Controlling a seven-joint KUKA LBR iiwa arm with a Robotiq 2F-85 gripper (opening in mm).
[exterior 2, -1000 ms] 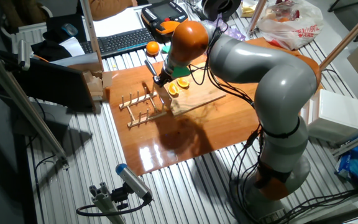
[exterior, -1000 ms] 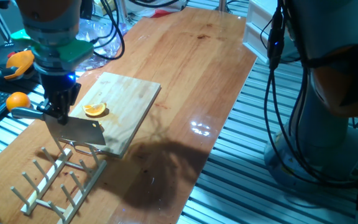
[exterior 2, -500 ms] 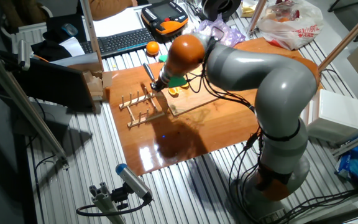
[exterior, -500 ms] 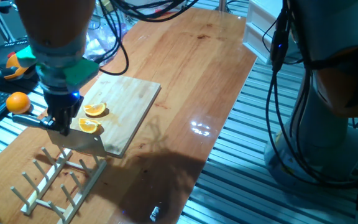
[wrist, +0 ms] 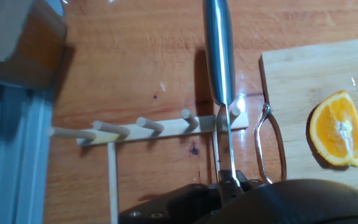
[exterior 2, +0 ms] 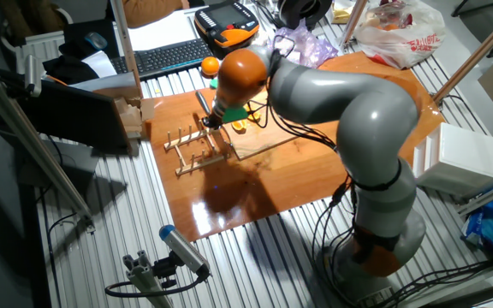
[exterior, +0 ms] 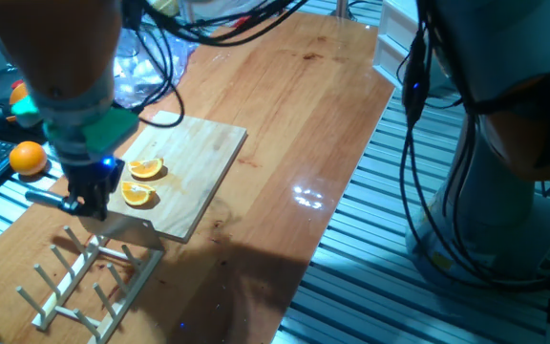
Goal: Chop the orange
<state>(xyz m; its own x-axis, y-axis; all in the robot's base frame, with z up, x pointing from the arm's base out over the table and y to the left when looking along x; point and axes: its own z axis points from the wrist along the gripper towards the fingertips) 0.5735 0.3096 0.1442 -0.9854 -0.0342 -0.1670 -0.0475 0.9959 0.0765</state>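
Observation:
Two orange wedges lie cut face up on the wooden cutting board (exterior: pixel 194 162), one (exterior: pixel 146 169) behind the other (exterior: pixel 137 194). The hand view shows one wedge (wrist: pixel 335 129) on the board (wrist: pixel 303 81), and the other fixed view shows a wedge (exterior 2: pixel 240 126). My gripper (exterior: pixel 89 199) is shut on a steel knife (exterior: pixel 46 198), just off the board's near-left corner, over the wooden peg rack (exterior: pixel 84 277). In the hand view the knife's handle (wrist: pixel 219 50) points away and its blade, edge-on (wrist: pixel 225 146), sits between two pegs of the rack's rail (wrist: pixel 160 129).
A whole round orange (exterior: pixel 27 156) lies left of the board, beside a keyboard (exterior 2: pixel 165 56). An orange-and-black pendant (exterior 2: pixel 228 21) and a plastic bag (exterior 2: pixel 396 30) sit at the table's far end. A cardboard box (exterior 2: pixel 131 115) stands near the rack (exterior 2: pixel 197 147).
My gripper carried the knife off the board, down and toward the rack. The blade no longer covers the nearer wedge, so both wedges show.

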